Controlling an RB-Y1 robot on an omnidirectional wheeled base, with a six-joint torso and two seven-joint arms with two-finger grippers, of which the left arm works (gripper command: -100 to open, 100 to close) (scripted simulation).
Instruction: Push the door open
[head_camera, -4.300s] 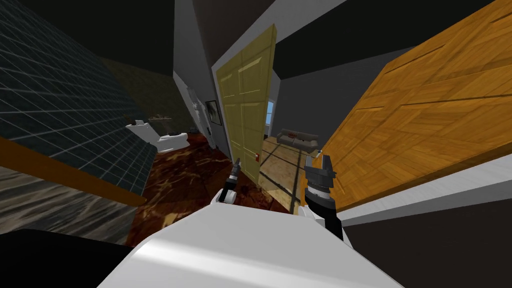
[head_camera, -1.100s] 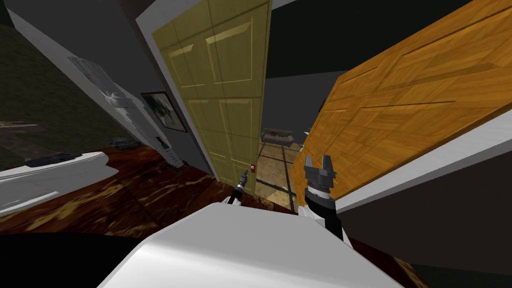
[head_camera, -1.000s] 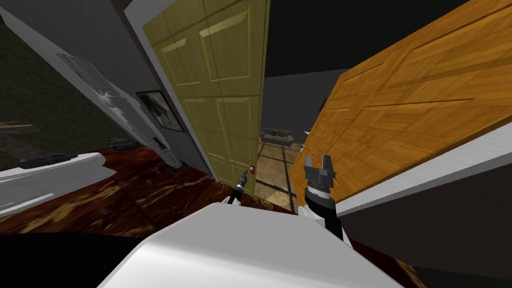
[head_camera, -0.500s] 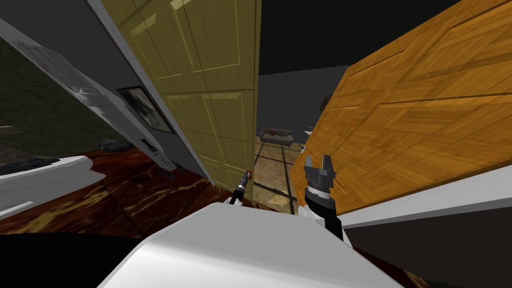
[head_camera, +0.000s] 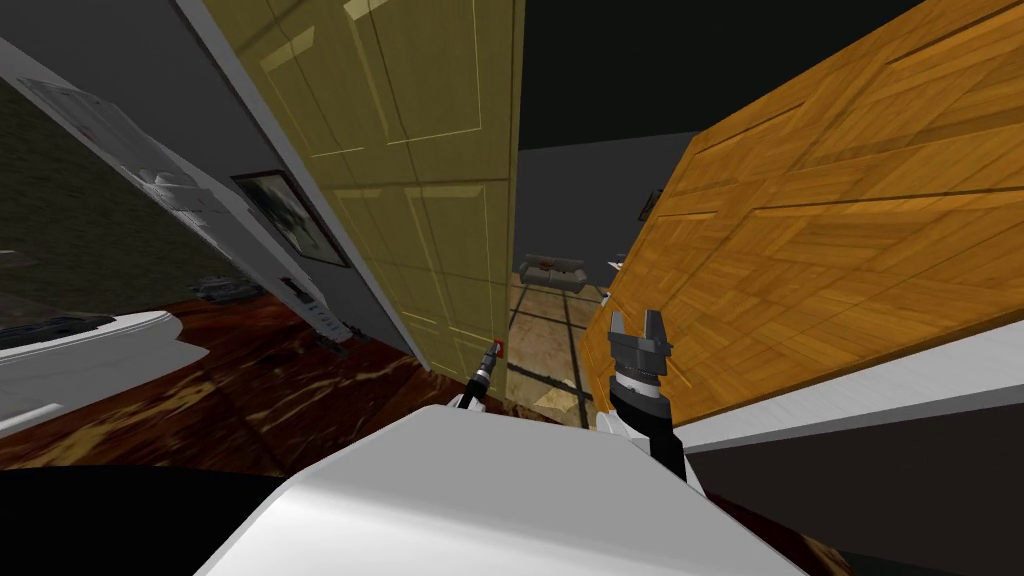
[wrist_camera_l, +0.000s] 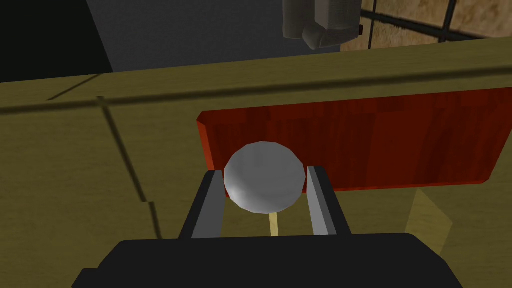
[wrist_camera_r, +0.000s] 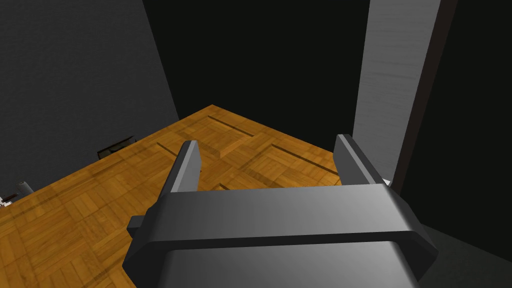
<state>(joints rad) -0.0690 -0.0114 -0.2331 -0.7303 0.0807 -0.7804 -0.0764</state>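
A yellow-olive panelled door stands ajar ahead on the left. Its round grey knob sits on a red plate near the door's free edge. My left gripper is at that knob, with its fingers pressed against the knob's two sides. In the head view the left gripper reaches up to the door's edge at the red plate. My right gripper is held up beside an orange wooden door, open and empty.
Through the gap between the two doors I see a tiled floor and a grey sofa. A white fixture stands on the dark red floor at the left. A framed picture hangs on the grey wall beside the yellow door.
I have moved closer to the yellow door, which now looms larger. The left gripper's fingers have closed in on the knob. The right arm has kept its pose.
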